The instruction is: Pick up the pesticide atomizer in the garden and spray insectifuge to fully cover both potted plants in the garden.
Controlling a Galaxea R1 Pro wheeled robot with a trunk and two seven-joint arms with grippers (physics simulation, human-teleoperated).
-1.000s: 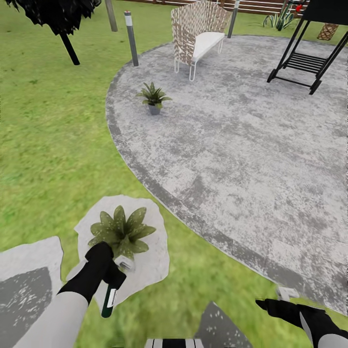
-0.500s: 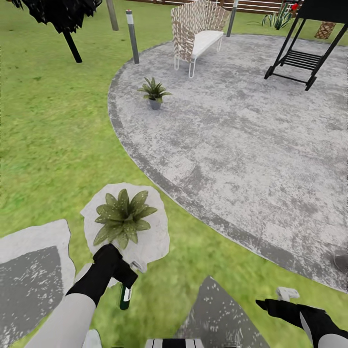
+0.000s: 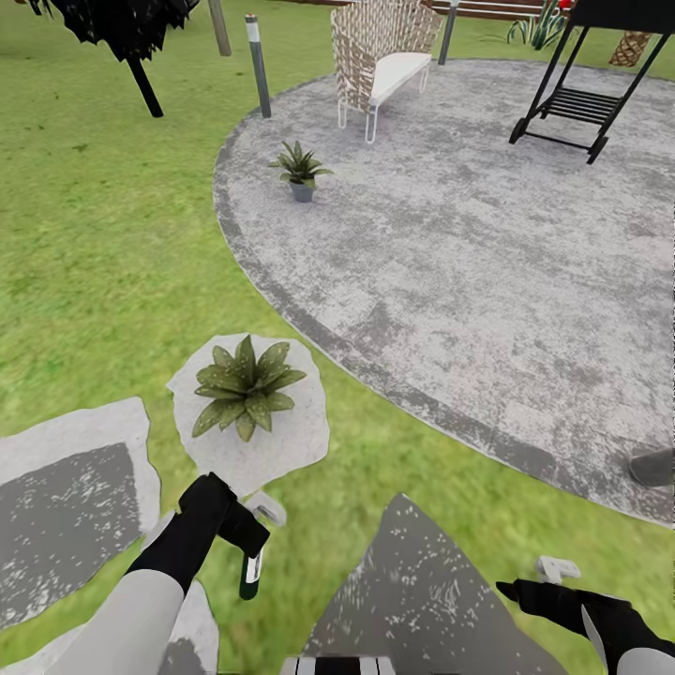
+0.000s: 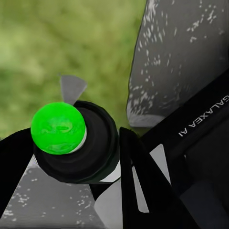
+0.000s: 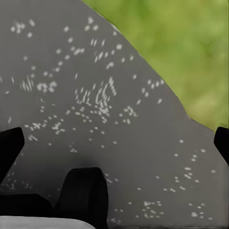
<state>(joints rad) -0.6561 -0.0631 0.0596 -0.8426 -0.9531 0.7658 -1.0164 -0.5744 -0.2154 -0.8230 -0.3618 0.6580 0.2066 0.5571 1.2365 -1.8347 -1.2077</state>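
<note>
Left gripper (image 3: pixel 230 518): clamped around the pesticide atomizer (image 3: pixel 251 562), held low over the lawn (image 3: pixel 103 234) on the robot's side of the near potted plant; in the left wrist view the black fingers (image 4: pixel 143 191) press against the bottle's dark round body (image 4: pixel 81 148).
Pesticide atomizer: bright green round cap at one end, dark lower part hangs back toward the robot; apart from the leaves.
Stepping stones (image 3: pixel 75 497): grey slabs to the left of the near potted plant, another one (image 3: pixel 412 591) to its right and nearer the robot.
Near potted plant (image 3: pixel 246 386): green rosette standing on a pale round stone (image 3: pixel 281 441), just outside the patio edge.
Far potted plant (image 3: pixel 301 170): in a grey pot on the patio (image 3: pixel 487 262), well beyond the near potted plant, near a woven bench (image 3: pixel 384 56).
Barbecue grill (image 3: pixel 581 84): black, at the far right of the patio.
Right gripper (image 3: pixel 525 591): far right of the near potted plant, over grass; the right wrist view has its dark fingertips (image 5: pixel 10 148) well apart above a grey stone (image 5: pixel 95 119), holding nothing.
</note>
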